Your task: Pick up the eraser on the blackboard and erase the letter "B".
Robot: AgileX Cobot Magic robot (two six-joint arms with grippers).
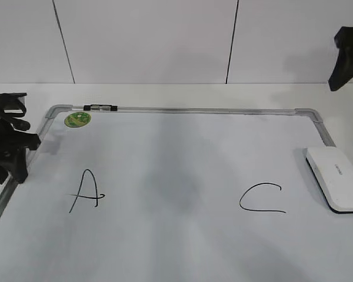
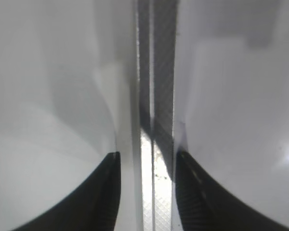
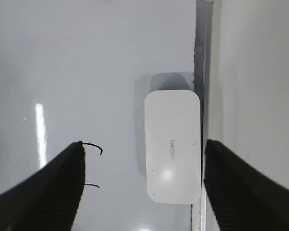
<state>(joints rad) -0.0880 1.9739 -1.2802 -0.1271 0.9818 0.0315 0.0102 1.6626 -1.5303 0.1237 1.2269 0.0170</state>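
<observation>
Looks done: no "B" between A and C on the board point(image 1: 182, 176), eraser point(image 1: 336, 178) parked, right gripper point(image 3: 142, 178) spread wide, empty.

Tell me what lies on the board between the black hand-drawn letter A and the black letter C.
Nothing: between the black letter A and the black letter C, the exterior view shows only bare white board surface.

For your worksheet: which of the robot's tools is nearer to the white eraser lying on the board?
Right. The right tool hovers open above the eraser; the left tool sits at the board's opposite edge.
</observation>
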